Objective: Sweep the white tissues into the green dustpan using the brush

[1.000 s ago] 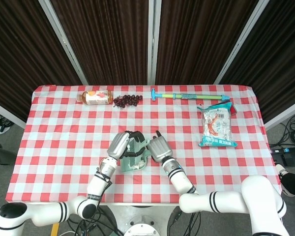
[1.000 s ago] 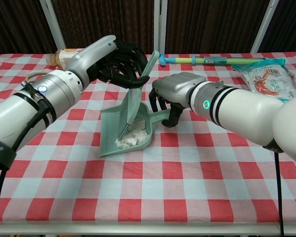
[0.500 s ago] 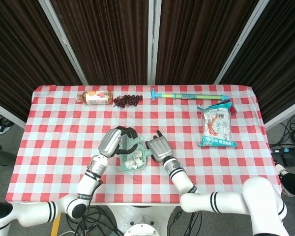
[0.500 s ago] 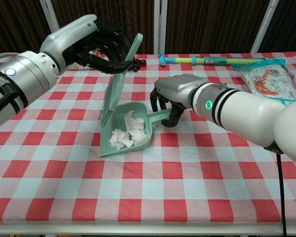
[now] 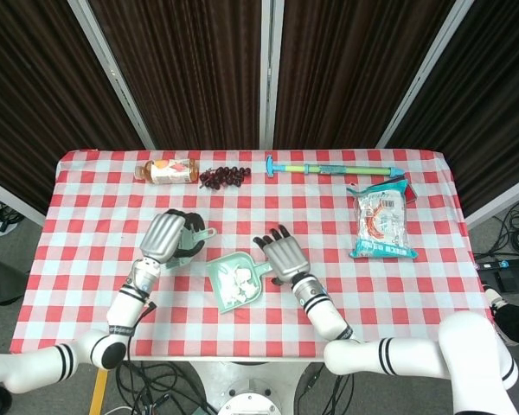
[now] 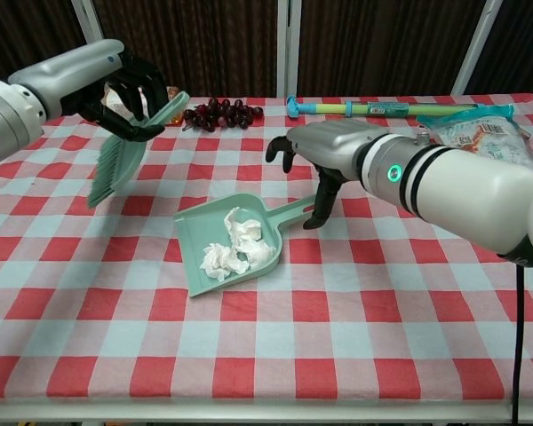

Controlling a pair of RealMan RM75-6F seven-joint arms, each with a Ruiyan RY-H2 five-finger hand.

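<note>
White tissues (image 6: 235, 244) lie inside green dustpan (image 6: 198, 271), frame centre. Left hand (image 6: 124, 91) clamps brush (image 6: 114, 169), upper left, bristles down, clear of pan. Right hand (image 6: 324, 155) fingers spread, above pan handle; contact unclear.

One pale green plastic dustpan (image 6: 231, 244) lies on the one worktop (image 6: 355, 311), which wears a single red-and-white checked cloth. Inside the pan are crumpled white tissues (image 6: 237, 245): they look like three wads, though where one ends and the next begins is hard to tell. There is one pale green brush (image 6: 115, 160), one clear drink bottle with an orange label (image 5: 166, 169), one bunch of dark red grapes (image 5: 223, 175), one long green-and-yellow tube toy with a blue end (image 5: 333, 168), and one sealed snack packet printed in teal and red (image 5: 381, 220). Two robot hands are in view, one left hand (image 6: 129, 98) and one right hand (image 6: 315, 160).
</note>
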